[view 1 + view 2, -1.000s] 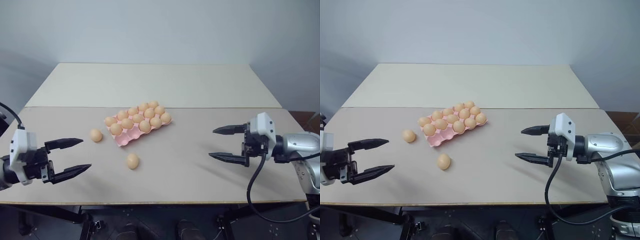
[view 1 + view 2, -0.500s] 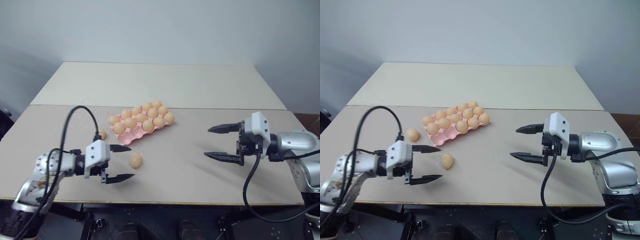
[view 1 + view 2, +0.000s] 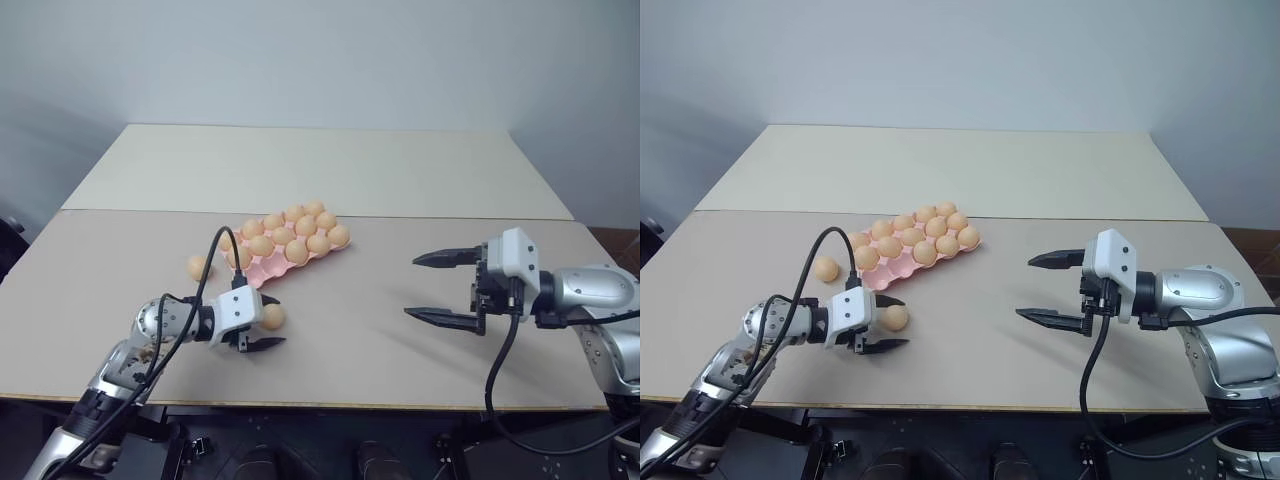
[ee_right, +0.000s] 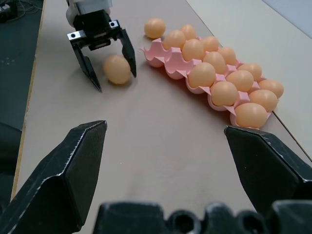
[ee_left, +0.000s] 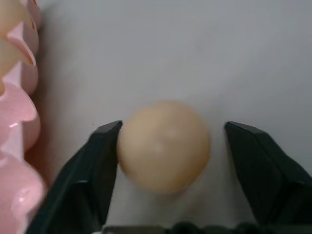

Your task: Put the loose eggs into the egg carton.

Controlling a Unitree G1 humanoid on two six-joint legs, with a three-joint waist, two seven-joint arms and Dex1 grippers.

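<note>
The left gripper has its fingers around a loose egg on the tabletop, one touching, one apart (partly closed). The egg carton sits at 12 o'clock from it. The right gripper gapes wide, empty.

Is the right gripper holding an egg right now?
No, the right gripper hangs open over bare table, with nothing between its fingers.

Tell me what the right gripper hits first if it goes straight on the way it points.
Judging by its wrist view, the right gripper points over bare table toward the egg carton; the carton likely comes first.
</note>
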